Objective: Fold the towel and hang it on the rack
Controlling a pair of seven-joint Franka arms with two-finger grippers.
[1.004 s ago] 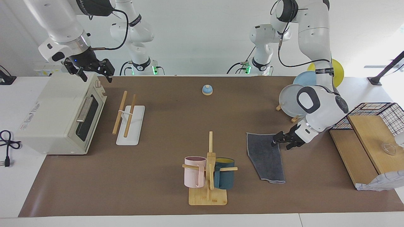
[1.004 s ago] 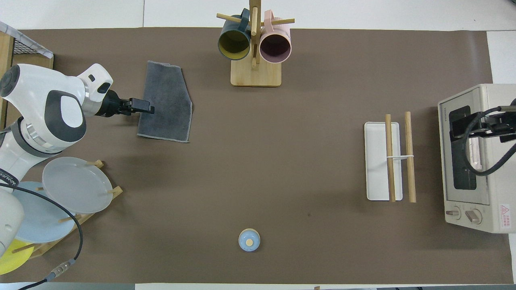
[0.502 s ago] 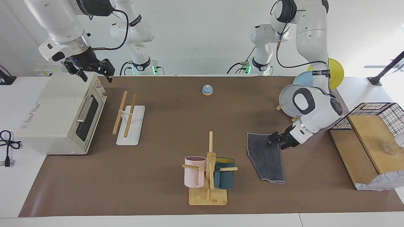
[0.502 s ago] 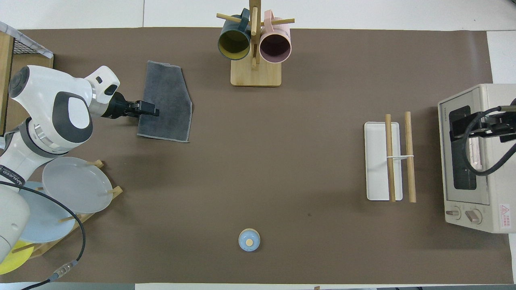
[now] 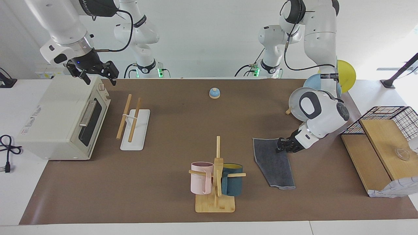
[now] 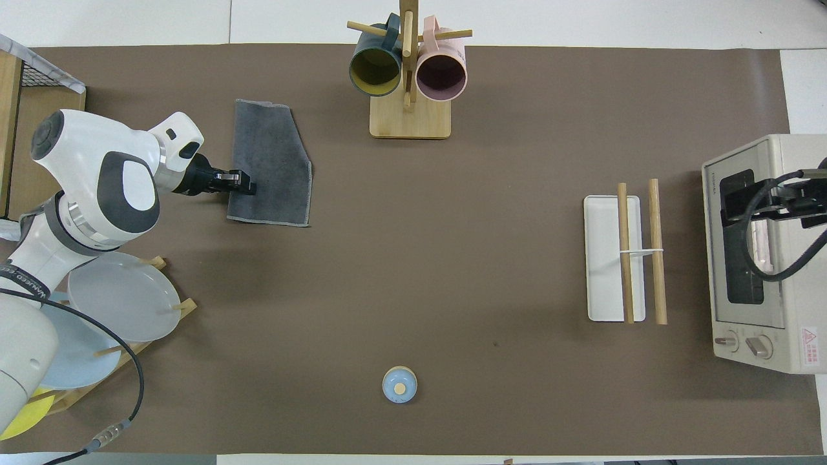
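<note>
My left end effector (image 5: 282,147) was clenched on the towel (image 5: 273,164) edge, a shallow bite that could slip and undo the fold.

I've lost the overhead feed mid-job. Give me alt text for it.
The left gripper is low at the side edge of the dark grey towel, which lies flat near the mug stand. The rack stands untouched at the right arm's end, beside the toaster oven, over which the right gripper waits, open.
</note>
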